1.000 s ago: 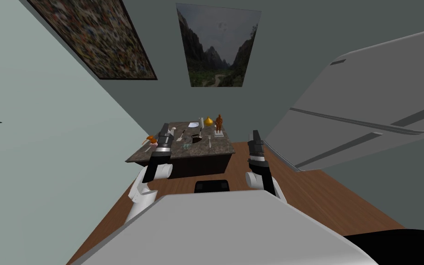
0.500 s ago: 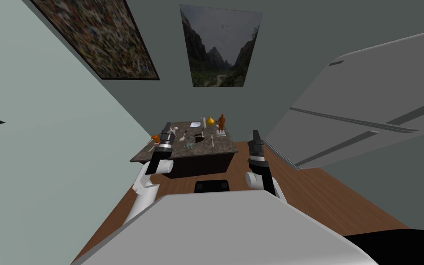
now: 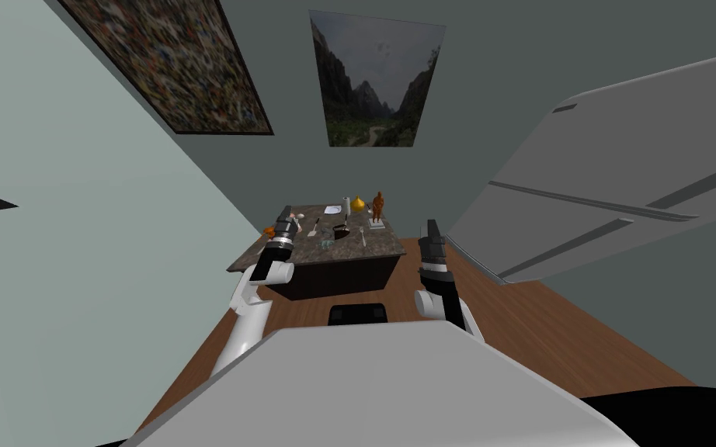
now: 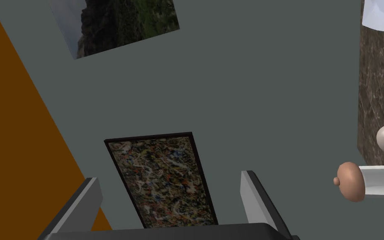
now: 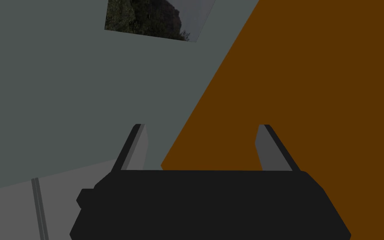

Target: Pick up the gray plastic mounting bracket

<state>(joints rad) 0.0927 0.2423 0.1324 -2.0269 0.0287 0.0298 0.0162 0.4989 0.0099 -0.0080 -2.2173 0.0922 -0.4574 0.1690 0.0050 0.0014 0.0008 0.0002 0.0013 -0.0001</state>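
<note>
Counter [image 3: 372,250]: one, marbled top. One orange figurine [image 3: 378,206] at its 1 o'clock corner. One small grey mounting bracket [image 3: 327,244] lies near the counter's middle, at 4 o'clock from the left gripper [image 3: 286,215]. Two grippers: left fingers [image 4: 251,196] spread wide, empty; right gripper [image 3: 431,226] likewise, beside the counter at 3 o'clock.

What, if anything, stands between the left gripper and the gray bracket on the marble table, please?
Nothing visible blocks it. The left gripper hangs open at the table's left edge; the gray bracket lies on the top nearer the middle. A white utensil and a dark bowl lie close beside the bracket, so descend carefully.
</note>
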